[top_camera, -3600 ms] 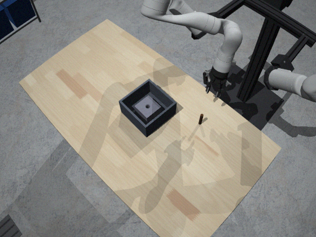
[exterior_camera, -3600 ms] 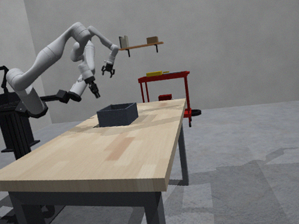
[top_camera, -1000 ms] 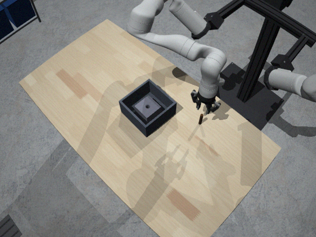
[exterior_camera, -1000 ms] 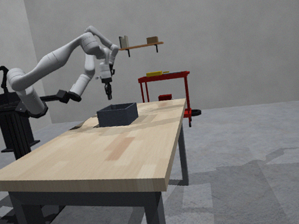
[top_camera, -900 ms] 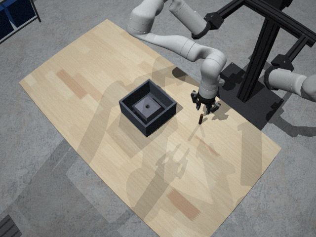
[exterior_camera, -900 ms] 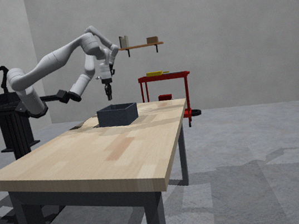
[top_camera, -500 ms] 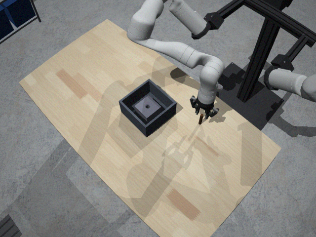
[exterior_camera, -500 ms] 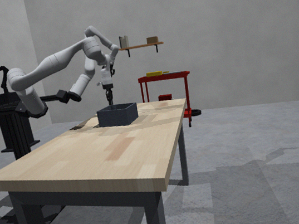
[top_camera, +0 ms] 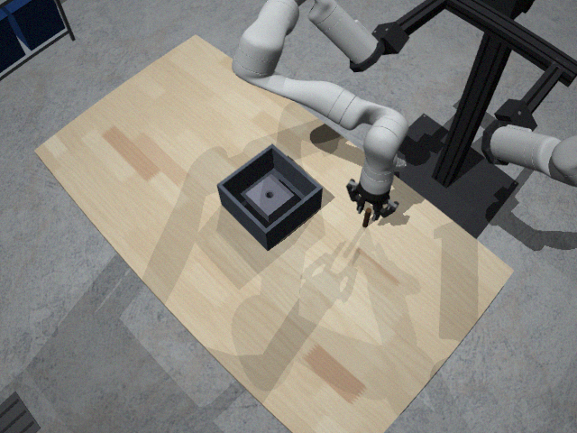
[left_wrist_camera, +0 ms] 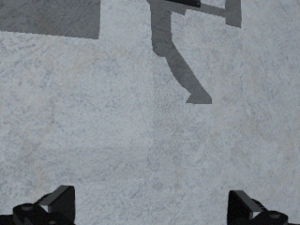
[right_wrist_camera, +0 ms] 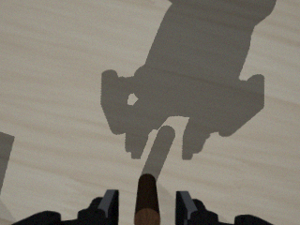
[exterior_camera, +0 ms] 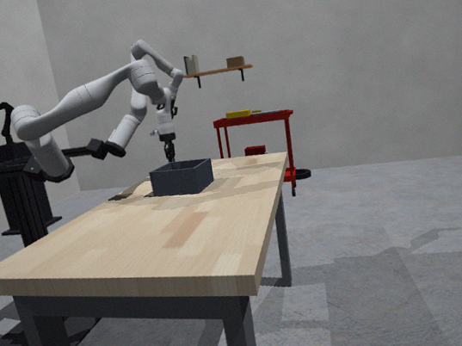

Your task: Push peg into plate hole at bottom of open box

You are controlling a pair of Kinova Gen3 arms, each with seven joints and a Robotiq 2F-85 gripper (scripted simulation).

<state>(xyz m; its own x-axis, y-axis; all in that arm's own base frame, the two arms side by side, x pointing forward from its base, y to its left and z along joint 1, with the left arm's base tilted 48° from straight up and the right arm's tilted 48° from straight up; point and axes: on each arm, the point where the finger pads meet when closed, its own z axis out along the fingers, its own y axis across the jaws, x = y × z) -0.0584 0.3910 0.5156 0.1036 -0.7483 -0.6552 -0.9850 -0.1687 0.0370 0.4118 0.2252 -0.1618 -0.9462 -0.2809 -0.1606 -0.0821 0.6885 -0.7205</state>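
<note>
A brown peg [top_camera: 366,220] [right_wrist_camera: 147,193] stands upright on the table, right of the box in the top view. My right gripper [top_camera: 368,213] [exterior_camera: 170,158] [right_wrist_camera: 146,205] points down around the peg's top. Its fingers are part open, with a gap on each side of the peg. The dark open box [top_camera: 244,221] [exterior_camera: 178,181] holds a grey plate [top_camera: 257,193] with a round hole [top_camera: 269,194] in its middle. My left gripper [left_wrist_camera: 151,206] is wide open and empty above the floor. The peg is hidden in the exterior view.
The wooden table [top_camera: 177,116] [exterior_camera: 119,237] carries the box near its middle. The box walls rise around the plate. The black robot stand [top_camera: 465,106] is beyond the table edge on the peg's side. A red cart [exterior_camera: 254,117] stands behind the table in the exterior view.
</note>
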